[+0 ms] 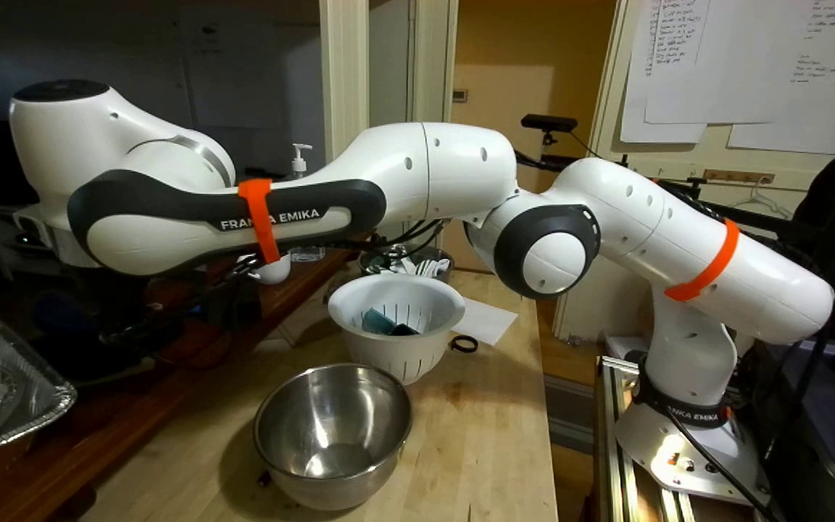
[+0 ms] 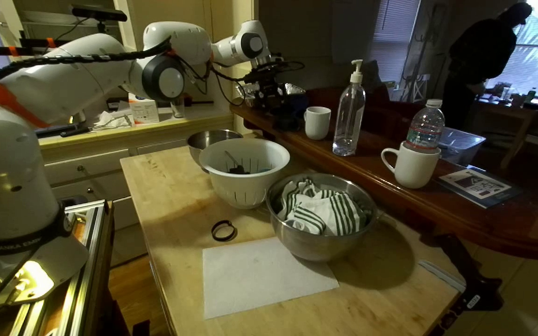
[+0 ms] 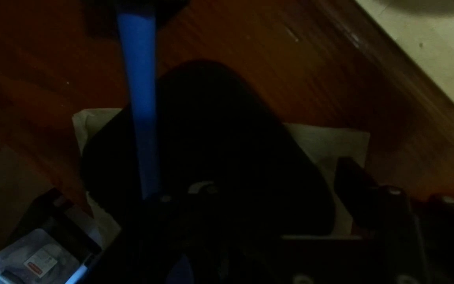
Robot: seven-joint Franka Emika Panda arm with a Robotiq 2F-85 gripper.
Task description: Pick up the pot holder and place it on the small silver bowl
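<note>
Gripper (image 3: 256, 183): fingers spread over pot holder (image 3: 219, 134)
Pot holder: one, on pale sheet (image 3: 339, 138) atop ledge (image 3: 306, 75)
Franka arm (image 1: 417, 174): "FRANKA EMIKA"
Small silver bowl (image 1: 334, 428): one, beside colander (image 1: 381, 351)
White mugs (image 2: 412, 165): two

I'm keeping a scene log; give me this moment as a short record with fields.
Pot holder: over a pale sheet on the dark wooden ledge
Gripper: at the pot holder, jaws apart; contact too dark to tell
Small silver bowl: uncovered, on the pale wooden table
Colander: white, beside that bowl
Other steel bowl: holds striped cloths
</note>
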